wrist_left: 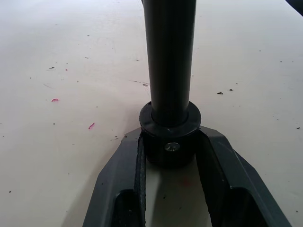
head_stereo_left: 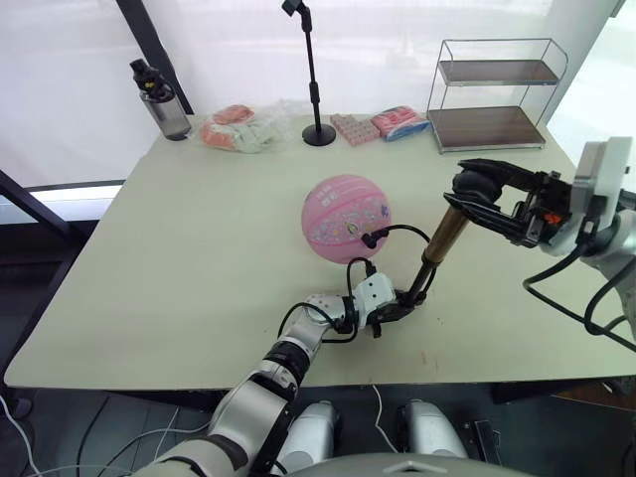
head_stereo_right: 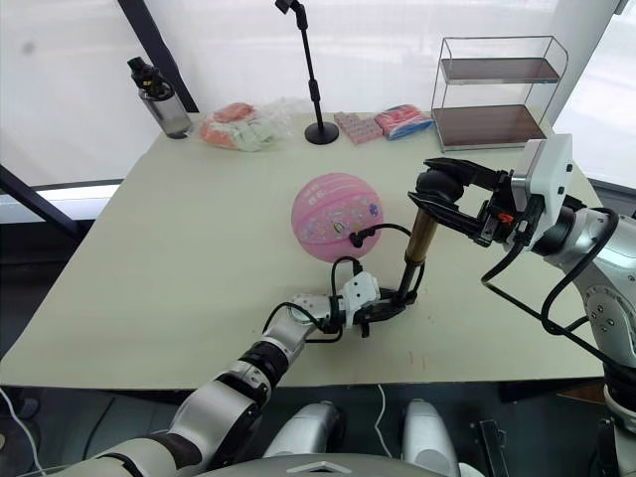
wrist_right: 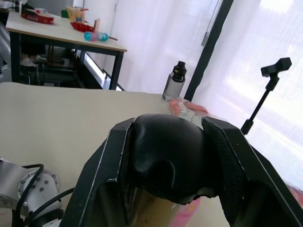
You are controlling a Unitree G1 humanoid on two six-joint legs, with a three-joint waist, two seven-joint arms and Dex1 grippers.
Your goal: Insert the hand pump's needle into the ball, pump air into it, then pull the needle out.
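Observation:
The pink ball (head_stereo_left: 343, 214) rests mid-table. The black fitting of the needle (head_stereo_left: 370, 239) sits against the ball's near right side, and the pin itself is hidden. From there the thin black hose (head_stereo_left: 407, 231) loops to the hand pump (head_stereo_left: 446, 232), which stands tilted right of the ball. My left gripper (head_stereo_left: 402, 301) is shut on the pump's black bottom cap (wrist_left: 170, 142) at the table surface. My right gripper (head_stereo_left: 477, 189) is shut on the black T-handle (wrist_right: 165, 151) at the pump's top.
A black microphone stand (head_stereo_left: 314, 79), a bottle (head_stereo_left: 164, 104), plastic-wrapped packets (head_stereo_left: 243, 129) and pink-blue packets (head_stereo_left: 397, 121) line the far edge. A wire shelf rack (head_stereo_left: 492, 94) stands at the far right. The table's near edge lies just below my left wrist.

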